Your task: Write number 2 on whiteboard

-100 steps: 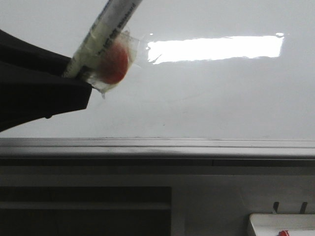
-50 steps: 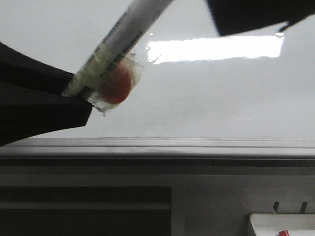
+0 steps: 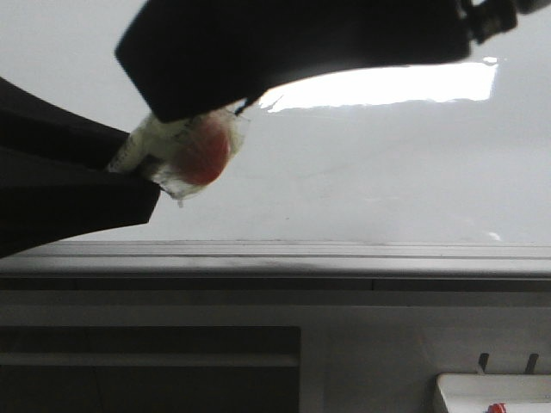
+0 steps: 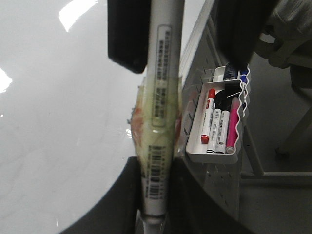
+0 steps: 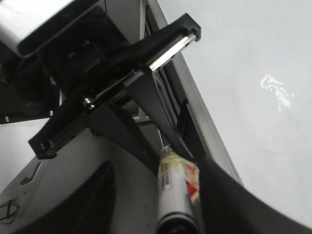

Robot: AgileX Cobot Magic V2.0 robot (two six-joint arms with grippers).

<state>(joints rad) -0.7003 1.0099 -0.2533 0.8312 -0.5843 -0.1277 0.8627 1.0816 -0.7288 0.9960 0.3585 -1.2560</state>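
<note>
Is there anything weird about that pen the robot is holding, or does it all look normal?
One thing stands out: the marker has a reddish lump bound to its barrel with crinkled clear tape, near where the left gripper clamps it. The right gripper is around the same marker's other end. The whiteboard shows no writing yet.

Below the board's lower edge runs a grey metal rail (image 3: 275, 258), and under it a pale grey panel with a dark rectangular recess (image 3: 146, 374) at the lower left of the front view. At the lower right corner sits the rim of a small white tray (image 3: 491, 383) with a red bit in it. The left wrist view shows a perforated grey panel (image 4: 214, 190) carrying a white wire-edged holder (image 4: 214, 153) — red, black and pink pens stand inside it. Beyond lies a grey floor (image 4: 278, 204) — pale frame legs (image 4: 251, 151) stand on it. Bright overhead light glares off the glossy surfaces.
</note>
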